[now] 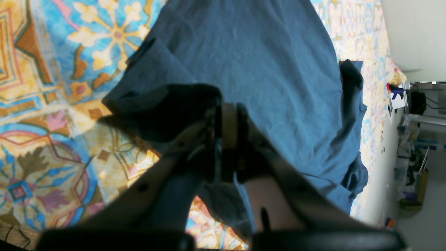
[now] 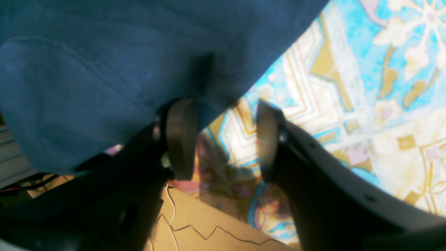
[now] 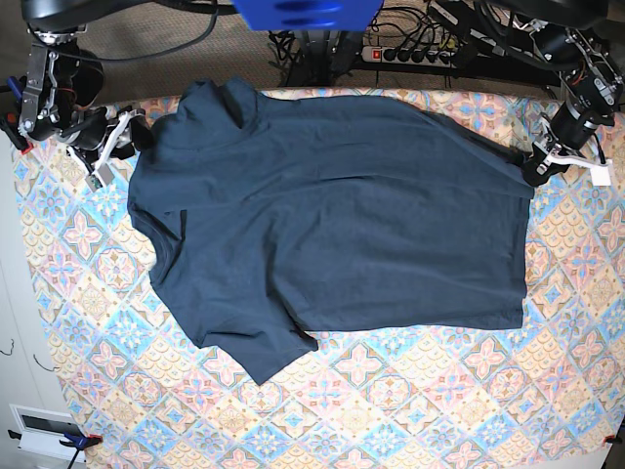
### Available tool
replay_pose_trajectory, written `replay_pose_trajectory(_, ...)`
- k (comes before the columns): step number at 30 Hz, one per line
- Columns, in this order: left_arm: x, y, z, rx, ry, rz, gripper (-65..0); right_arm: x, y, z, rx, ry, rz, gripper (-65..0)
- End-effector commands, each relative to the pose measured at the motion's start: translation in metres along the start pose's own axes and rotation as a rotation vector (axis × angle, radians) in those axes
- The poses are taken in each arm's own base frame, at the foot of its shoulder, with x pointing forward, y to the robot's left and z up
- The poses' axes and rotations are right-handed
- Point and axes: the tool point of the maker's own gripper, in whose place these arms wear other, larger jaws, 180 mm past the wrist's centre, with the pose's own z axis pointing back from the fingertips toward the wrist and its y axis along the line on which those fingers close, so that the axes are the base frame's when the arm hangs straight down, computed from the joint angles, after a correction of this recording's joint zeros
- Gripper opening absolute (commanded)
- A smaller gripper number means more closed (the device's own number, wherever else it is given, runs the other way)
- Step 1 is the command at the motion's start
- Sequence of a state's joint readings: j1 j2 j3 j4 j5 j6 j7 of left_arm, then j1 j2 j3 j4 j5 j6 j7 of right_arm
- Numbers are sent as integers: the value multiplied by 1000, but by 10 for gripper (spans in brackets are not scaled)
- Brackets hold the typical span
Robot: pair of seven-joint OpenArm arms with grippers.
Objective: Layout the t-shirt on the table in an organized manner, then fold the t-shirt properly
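Overhead base view; both wrist views close above t-shirt (image 3: 332, 215).

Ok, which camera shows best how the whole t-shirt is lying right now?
The base view: the t-shirt shows whole, spread across the table. The left wrist view shows only part of it, from a corner pinched in the left gripper; the right wrist view shows a blurred edge.

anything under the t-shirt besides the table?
Only the table and its patterned cloth show around the t-shirt. The shirt lies spread and mostly flat, with no obvious bulge. What lies beneath the fabric is covered, so this cannot be confirmed.
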State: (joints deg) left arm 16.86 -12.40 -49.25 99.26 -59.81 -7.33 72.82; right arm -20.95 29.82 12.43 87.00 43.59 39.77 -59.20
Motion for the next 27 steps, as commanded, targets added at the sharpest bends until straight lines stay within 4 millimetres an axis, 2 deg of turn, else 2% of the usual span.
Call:
replay_pose_trajectory(1,12,-6,4,-16,-32,-25,-650,-2,0,2,1,20,13,-385)
replay_pose_trajectory(13,13,-6,4,-14,-32,-27,-650,-12,13,-5,28,65,-2,-396)
replay_pose_trajectory(20,13,-6,4,-14,-32,-27,-650,-13,13,-5,29,67,-2,-599)
replay_pose_trajectory(24,13,-6,4,-14,-32,-28,-650,-12,11,-3,24,61,-6,-604)
replay_pose_trajectory(27,13,-6,4,-14,-34,-28,-650,7,17,1,70,-28,-41,-605)
